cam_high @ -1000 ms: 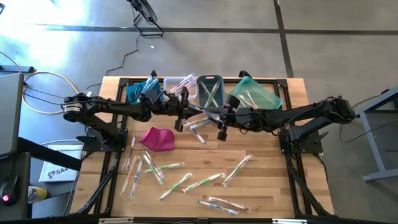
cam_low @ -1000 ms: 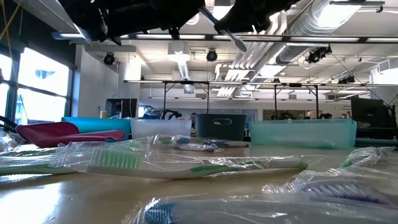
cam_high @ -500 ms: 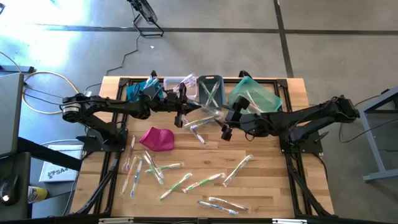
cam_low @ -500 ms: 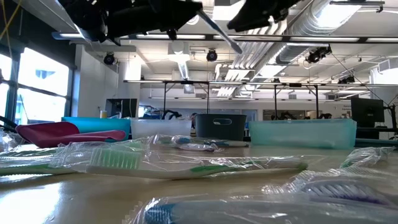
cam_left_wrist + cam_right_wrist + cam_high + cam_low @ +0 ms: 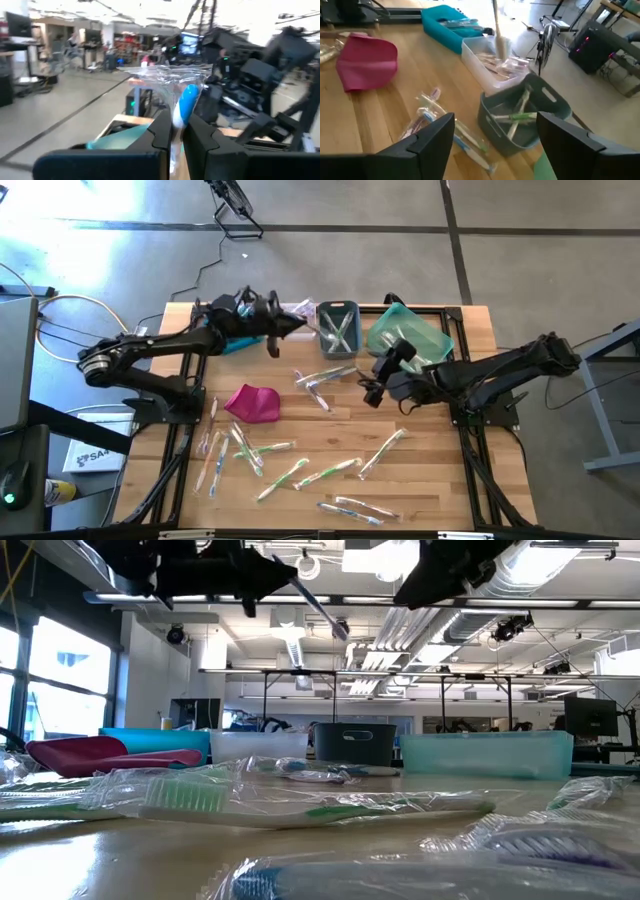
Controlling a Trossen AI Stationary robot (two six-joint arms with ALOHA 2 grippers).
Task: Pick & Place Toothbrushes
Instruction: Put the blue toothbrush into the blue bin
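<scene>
Left wrist view alone shows the left claw [image 5: 176,136] clenching a blue-handled toothbrush [image 5: 186,104] (wrapped).

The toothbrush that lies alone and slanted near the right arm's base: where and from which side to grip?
Probably at mid-handle of the toothbrush, straight down from above, fingers across its slanted length. It lies flat on the table, apart from the others, so only its narrow width can be pinched.

held toothbrush [image 5: 186,102]: blue, in clear wrap, upright in closed left hand [image 5: 176,131] | loose wrapped toothbrushes [image 5: 300,472]: flat, scattered across tabletop [image 5: 420,485] | others: lying in grey bin [image 5: 338,328]
</scene>
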